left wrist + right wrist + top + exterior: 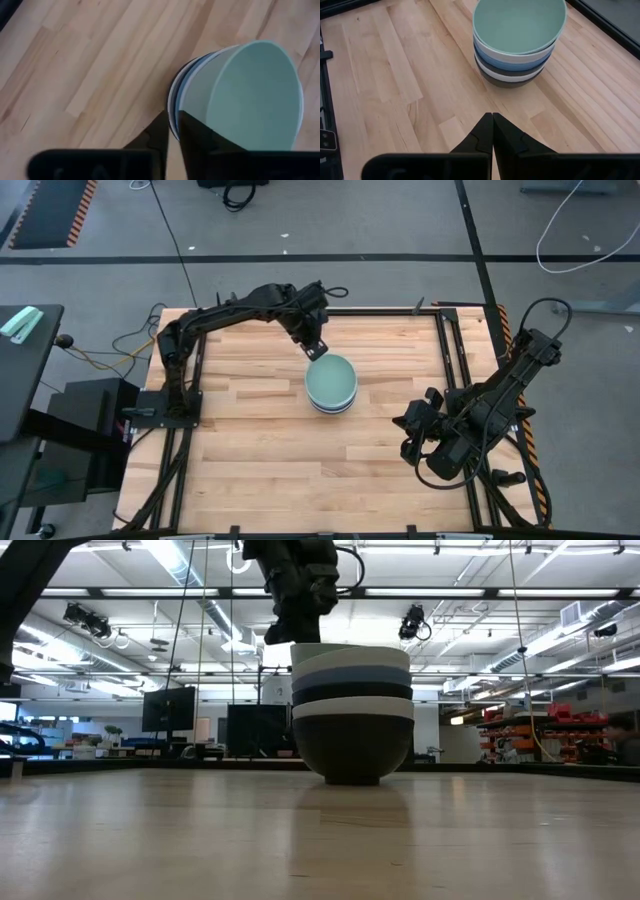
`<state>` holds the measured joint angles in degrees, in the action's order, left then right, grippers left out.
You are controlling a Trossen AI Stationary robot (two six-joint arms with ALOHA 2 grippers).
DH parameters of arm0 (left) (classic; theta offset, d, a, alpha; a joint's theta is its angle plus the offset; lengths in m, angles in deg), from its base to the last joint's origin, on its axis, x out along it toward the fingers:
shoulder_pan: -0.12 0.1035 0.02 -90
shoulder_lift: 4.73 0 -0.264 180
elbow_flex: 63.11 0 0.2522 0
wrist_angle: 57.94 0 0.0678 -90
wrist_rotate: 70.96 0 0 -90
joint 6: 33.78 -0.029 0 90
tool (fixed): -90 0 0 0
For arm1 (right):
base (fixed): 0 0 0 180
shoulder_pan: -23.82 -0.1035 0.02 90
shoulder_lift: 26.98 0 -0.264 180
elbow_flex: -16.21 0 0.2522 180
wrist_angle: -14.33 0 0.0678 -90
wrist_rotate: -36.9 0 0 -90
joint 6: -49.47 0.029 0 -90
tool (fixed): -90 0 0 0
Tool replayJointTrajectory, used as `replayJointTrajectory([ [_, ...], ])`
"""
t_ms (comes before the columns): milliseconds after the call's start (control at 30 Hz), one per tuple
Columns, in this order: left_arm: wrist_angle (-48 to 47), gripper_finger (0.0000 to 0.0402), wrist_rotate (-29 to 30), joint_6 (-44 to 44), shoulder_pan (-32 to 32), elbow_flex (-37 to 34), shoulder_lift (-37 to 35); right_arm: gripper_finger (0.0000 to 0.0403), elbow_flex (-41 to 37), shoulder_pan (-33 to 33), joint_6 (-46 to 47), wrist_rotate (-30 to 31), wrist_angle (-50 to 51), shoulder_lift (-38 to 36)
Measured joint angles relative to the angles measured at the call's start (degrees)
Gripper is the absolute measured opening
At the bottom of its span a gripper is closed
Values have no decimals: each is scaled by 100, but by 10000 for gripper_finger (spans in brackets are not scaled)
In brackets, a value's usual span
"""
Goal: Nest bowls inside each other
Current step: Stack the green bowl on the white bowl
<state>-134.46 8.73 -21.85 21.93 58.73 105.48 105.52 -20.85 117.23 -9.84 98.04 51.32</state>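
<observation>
Bowls [331,383] sat nested in one stack mid-table [250,440], mint on top. My left hand [315,346] hovered just off the stack's far rim, fingers nearly closed, gripping nothing. Right hand [492,120] was pinched closed, empty, well back. Left was nearer.

A wooden table [260,450] sits on a grey floor [330,220]; dark monitors [170,710] and ceiling lights [170,555] show behind.
</observation>
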Motion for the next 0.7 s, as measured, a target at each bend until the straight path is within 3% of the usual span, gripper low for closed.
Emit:
replayJointTrajectory([
  [100,12,9,-1,-18,-52,-1,-40,13,0,2,-25,13,0,0],
  [700,148,5,-111,-53,-189,-1,-39,13,0,2,-44,55,0,0],
])
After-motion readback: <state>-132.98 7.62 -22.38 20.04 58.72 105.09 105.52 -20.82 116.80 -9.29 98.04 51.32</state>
